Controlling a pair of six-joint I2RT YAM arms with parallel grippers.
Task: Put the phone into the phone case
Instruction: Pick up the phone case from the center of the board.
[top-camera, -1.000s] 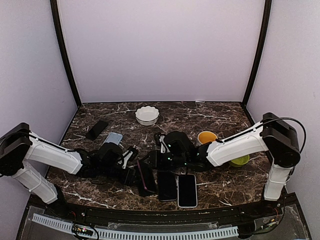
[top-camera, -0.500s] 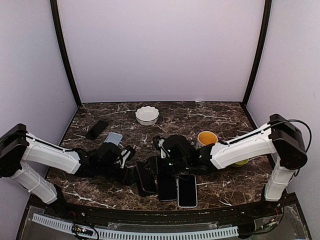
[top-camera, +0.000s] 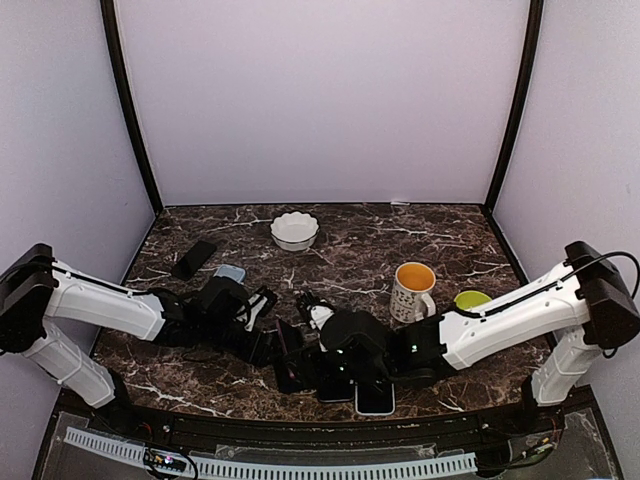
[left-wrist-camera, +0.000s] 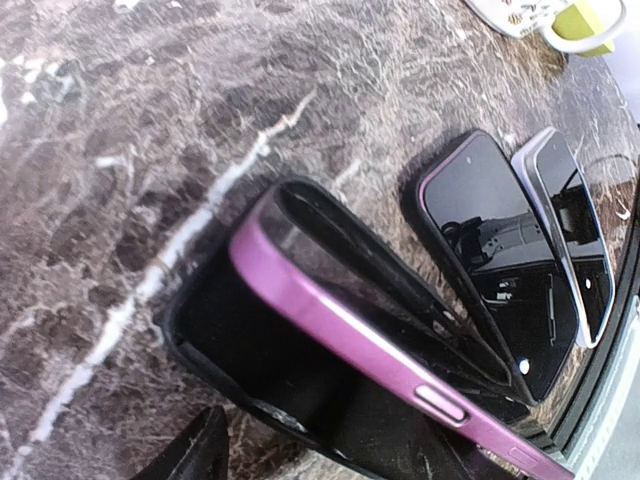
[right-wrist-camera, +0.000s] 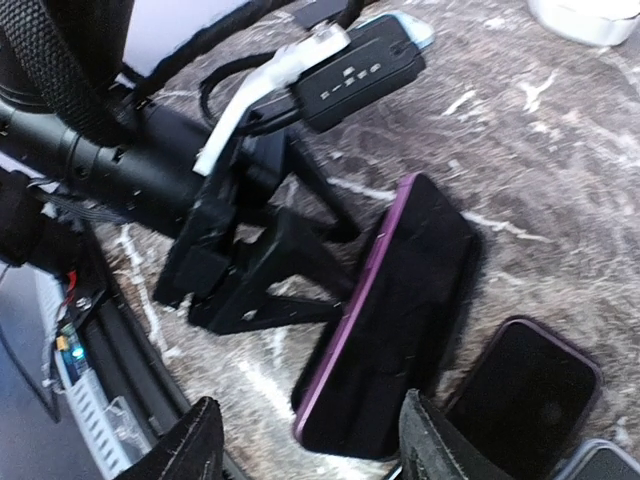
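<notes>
Readable text: none in any view.
Camera housing (right-wrist-camera: 360, 68) on the left wrist: a row of short white marks, too blurred to read.
Mug (top-camera: 412, 291): small dark specks on its white wall, too small to read.
Purple-edged phone (left-wrist-camera: 345, 335): its glass shows only reflections.

The phone (left-wrist-camera: 335, 328) looks glossy, the phone case (left-wrist-camera: 222, 325) matt, the table (left-wrist-camera: 120, 120) polished marble.
</notes>
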